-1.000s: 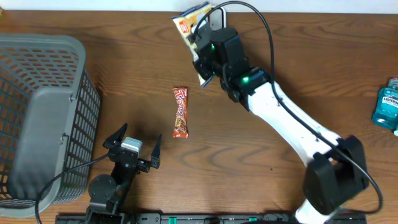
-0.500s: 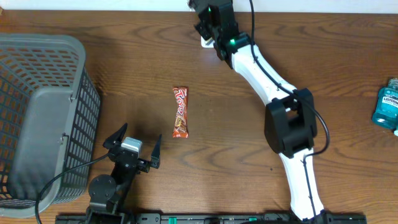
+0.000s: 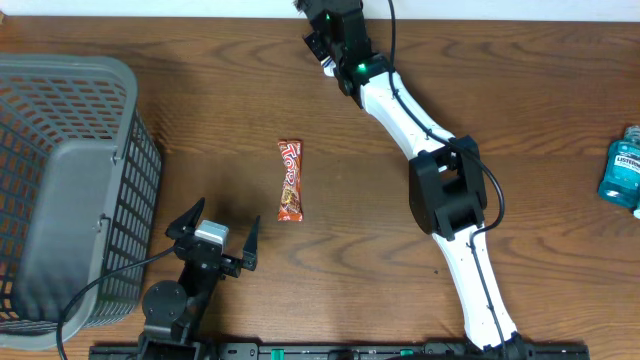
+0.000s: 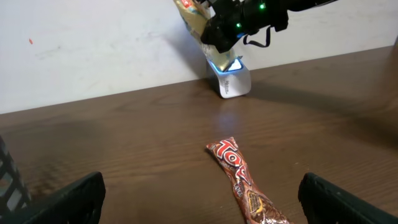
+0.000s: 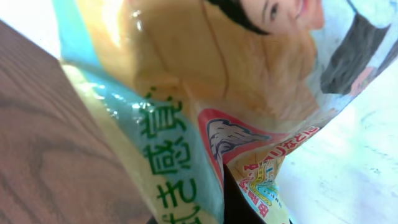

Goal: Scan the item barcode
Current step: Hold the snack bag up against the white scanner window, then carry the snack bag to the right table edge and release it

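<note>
- Yellow-orange glossy bag (image 5: 186, 93), teal edge, green lettering, a printed face.
- Right tool (image 4: 211, 22) clenched on it, above the scanner (image 4: 231, 81) at the table's (image 3: 520, 120) far edge.
- Left tool (image 3: 218, 228) released.

Edges crop the snack bag (image 5: 186, 93) and mouthwash bottle (image 3: 622, 172).

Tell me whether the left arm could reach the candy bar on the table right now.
Probably yes. The left gripper stands open, and the candy bar lies flat on the bare table just ahead of it, with nothing between them.
</note>
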Action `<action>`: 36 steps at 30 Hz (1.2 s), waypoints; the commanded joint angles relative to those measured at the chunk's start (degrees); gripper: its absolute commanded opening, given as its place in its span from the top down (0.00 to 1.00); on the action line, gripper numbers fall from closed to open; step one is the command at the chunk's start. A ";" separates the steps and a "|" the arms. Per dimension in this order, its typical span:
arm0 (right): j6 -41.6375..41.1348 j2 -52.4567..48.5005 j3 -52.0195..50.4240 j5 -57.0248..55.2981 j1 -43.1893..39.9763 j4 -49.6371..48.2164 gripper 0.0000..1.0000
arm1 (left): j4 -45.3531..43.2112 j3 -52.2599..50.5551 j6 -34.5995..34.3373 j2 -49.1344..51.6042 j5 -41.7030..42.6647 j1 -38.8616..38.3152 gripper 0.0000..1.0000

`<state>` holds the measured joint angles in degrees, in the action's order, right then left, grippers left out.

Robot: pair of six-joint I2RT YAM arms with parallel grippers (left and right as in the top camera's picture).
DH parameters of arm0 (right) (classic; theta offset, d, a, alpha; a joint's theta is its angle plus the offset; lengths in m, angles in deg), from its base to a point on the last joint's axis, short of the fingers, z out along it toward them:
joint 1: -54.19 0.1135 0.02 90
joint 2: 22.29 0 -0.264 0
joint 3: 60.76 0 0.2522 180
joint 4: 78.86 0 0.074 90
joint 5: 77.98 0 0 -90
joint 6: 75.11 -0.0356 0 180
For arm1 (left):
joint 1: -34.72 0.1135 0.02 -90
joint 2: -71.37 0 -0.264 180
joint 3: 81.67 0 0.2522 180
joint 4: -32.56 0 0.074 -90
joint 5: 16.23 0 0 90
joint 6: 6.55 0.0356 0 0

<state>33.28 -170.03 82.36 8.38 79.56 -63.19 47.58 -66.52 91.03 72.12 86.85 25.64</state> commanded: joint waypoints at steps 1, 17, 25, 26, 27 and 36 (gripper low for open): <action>-6.12 0.39 1.73 3.23 0.66 -0.17 0.99 | 1.73 -1.07 0.55 -0.11 0.13 -0.17 0.01; -9.81 7.04 1.95 -0.46 0.52 14.14 0.99 | 1.73 -1.07 0.55 -0.11 0.13 -0.17 0.01; -13.22 20.94 1.95 -7.15 -4.55 37.16 0.99 | 1.73 -1.07 0.55 -0.11 0.13 -0.17 0.01; -14.62 22.60 1.95 -8.20 -6.56 41.44 0.99 | 1.73 -1.07 0.55 -0.11 0.13 -0.17 0.01; -16.04 23.28 1.95 -9.07 -7.93 44.13 0.99 | 1.73 -1.07 0.55 -0.11 0.13 -0.17 0.01; -26.29 21.99 0.79 -11.45 -25.57 61.16 0.99 | 1.73 -1.07 0.55 -0.11 0.13 -0.17 0.01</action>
<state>11.86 -145.58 84.15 -0.91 59.34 -3.39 47.58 -66.52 91.03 72.12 86.88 25.64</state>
